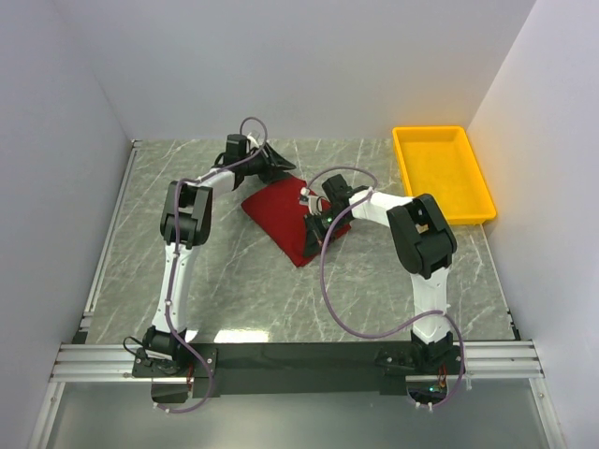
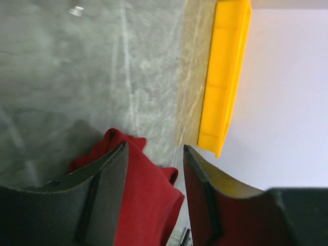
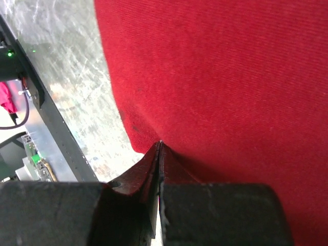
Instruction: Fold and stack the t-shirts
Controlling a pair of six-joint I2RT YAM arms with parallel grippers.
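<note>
The dark red t-shirt (image 1: 281,210) lies folded into a slanted rectangle in the middle of the marble table. My left gripper (image 1: 273,166) is over its far corner. In the left wrist view its jaws (image 2: 154,146) stand apart, with a bunched red corner (image 2: 148,195) lying between and below them. My right gripper (image 1: 314,238) is at the shirt's right edge. In the right wrist view its fingers (image 3: 160,143) are pressed together, their tips meeting the cloth's edge (image 3: 220,72), which fills most of that view.
A yellow plastic tray (image 1: 404,166) stands at the back right, also seen beyond the left fingers (image 2: 225,77). White walls close in the table on three sides. A metal rail (image 1: 299,360) runs along the near edge by the arm bases.
</note>
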